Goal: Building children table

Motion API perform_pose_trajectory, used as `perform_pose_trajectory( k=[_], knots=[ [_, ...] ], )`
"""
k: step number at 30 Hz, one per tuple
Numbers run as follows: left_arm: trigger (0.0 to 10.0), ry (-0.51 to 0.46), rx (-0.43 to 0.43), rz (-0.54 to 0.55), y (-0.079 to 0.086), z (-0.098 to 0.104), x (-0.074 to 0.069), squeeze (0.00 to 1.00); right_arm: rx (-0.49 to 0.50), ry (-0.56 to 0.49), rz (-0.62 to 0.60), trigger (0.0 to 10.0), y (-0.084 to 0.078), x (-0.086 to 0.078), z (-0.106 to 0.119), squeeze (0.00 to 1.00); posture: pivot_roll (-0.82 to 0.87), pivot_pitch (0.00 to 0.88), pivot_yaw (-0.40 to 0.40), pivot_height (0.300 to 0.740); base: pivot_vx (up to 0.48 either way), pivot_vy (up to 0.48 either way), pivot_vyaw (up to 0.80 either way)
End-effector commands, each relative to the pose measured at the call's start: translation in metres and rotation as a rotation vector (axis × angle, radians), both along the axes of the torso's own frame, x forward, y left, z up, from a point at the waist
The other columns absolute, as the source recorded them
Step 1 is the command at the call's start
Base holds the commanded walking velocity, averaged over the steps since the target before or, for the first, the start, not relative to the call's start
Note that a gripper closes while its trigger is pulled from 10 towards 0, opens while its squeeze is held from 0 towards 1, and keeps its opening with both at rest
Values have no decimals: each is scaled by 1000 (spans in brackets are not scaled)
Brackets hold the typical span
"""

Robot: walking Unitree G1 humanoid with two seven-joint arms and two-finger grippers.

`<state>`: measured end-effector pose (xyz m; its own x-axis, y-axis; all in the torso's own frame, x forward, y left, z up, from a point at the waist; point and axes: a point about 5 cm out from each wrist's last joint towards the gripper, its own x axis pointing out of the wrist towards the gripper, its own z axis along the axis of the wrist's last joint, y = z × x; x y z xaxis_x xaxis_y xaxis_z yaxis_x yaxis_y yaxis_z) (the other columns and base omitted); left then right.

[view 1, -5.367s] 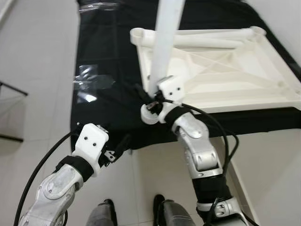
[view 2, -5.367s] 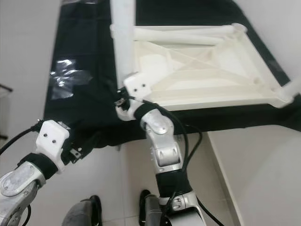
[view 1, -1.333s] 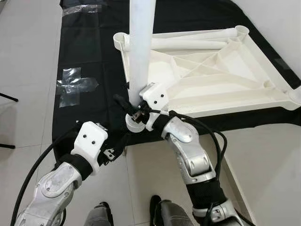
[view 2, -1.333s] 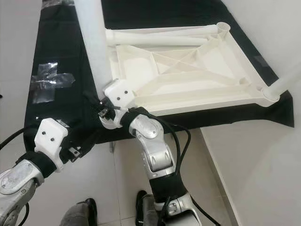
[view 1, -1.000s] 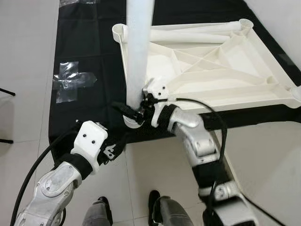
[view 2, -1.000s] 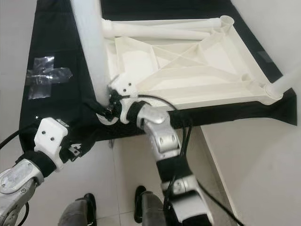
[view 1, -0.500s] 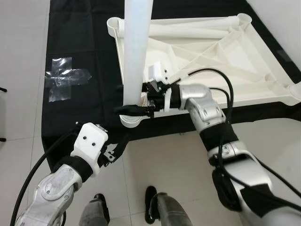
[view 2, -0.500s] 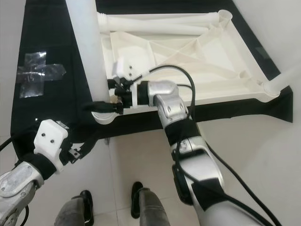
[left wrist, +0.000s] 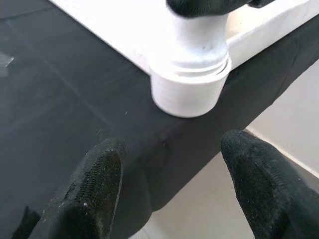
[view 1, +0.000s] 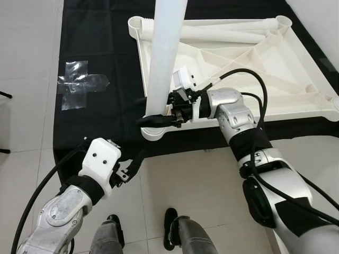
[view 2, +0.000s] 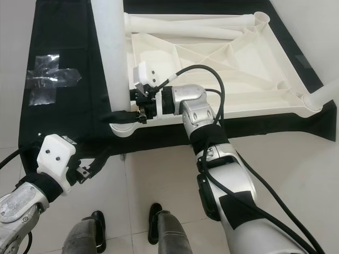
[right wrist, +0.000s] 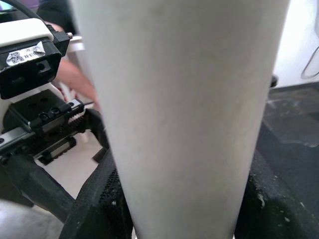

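So the right end effector (view 1: pixel 154 119) has swung round sideways since a second ago and is clamped on the white leg (view 1: pixel 165 58), now standing in the corner socket (left wrist: pixel 190 89) of the upturned tabletop (view 1: pixel 249 69) on the black cloth (view 1: pixel 100 47). Looks seated, probably just needs twisting tight. Left end effector (left wrist: pixel 169 174) hangs spread apart nearby, holding nothing.

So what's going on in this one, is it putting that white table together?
Yes. The white tabletop lies upside down on a black cloth on a table. The right gripper is clamped on an upright white leg just above the near-left corner socket, where the leg's lower end sits. The left gripper hovers open near that corner, holding nothing. Another leg lies across the tabletop's far side.
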<state>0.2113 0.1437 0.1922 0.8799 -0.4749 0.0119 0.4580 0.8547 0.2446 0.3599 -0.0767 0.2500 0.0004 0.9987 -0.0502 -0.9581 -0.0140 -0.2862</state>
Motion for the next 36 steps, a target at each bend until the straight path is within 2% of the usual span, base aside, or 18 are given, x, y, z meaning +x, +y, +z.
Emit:
perform_pose_trajectory(
  k=[1,4,5,6,8,9,10,11,13,17,18,22,23,25,29,30,32,36],
  knots=[
    [10000,23,-1,-11,-2,-4,-4,0,5,48,-140,0,-24,2,-23,0,123,335,-141,740,0,0,0],
    [10000,27,-2,-13,-1,-5,-4,0,53,53,-284,0,-32,0,-33,0,111,333,-141,740,0,0,0],
    [10000,30,-2,-15,-1,-5,-4,0,76,57,-386,0,-32,-2,-41,0,102,329,-139,740,0,0,0],
    [10000,33,0,-19,0,-6,-4,0,106,59,-610,0,-29,-6,-54,0,95,326,-129,740,0,0,0],
    [10000,33,0,-19,0,-6,-4,0,106,59,-610,0,-29,-6,-54,0,95,326,-129,740,0,0,0],
    [10000,36,1,-22,0,-7,-4,0,118,45,-910,0,-31,-13,-69,0,89,324,-126,740,0,0,0],
    [10000,37,1,-25,1,-7,-2,0,96,40,-1022,0,-24,-31,-87,0,87,327,-110,740,0,0,0],
    [10000,38,1,-27,1,-7,-2,0,81,39,-1063,0,-18,-43,-97,0,87,327,-110,740,0,0,0],
    [10000,38,1,-36,-1,-7,0,0,13,-12,-916,0,8,-53,-104,0,89,312,-101,740,0,0,0],
    [10000,34,2,-44,-2,-6,1,0,42,-26,-898,0,14,-45,-97,0,93,308,-110,740,0,0,0],
    [10000,24,4,-42,-2,-4,3,0,52,-18,-841,10000,22,-36,-92,0,104,306,-121,740,0,0,0],
    [10000,17,11,-33,1,-3,4,0,89,-13,-739,10000,29,-32,-83,0,105,306,-116,740,0,0,0],
    [10000,16,10,-33,1,-3,4,0,106,1,-723,10000,28,-30,-78,1000,103,308,-113,740,0,0,0],
    [10000,16,9,-34,1,-3,4,0,112,9,-739,10000,29,-32,-75,1000,103,308,-113,740,0,0,0],
    [10000,27,2,-50,-4,-5,3,0,189,2,-654,10000,29,-24,-60,1000,101,311,-115,740,0,0,0],
    [10000,27,2,-53,-5,-5,3,0,183,-2,-591,10000,29,-22,-58,0,114,315,-117,740,0,0,0],
    [10000,28,2,-54,-5,-5,3,0,177,-7,-545,10000,28,-21,-57,0,119,315,-118,740,0,0,0],
    [10000,21,3,-36,-2,-3,3,0,124,25,-218,10000,24,-19,-44,0,133,320,-128,740,0,0,0]
  ],
)
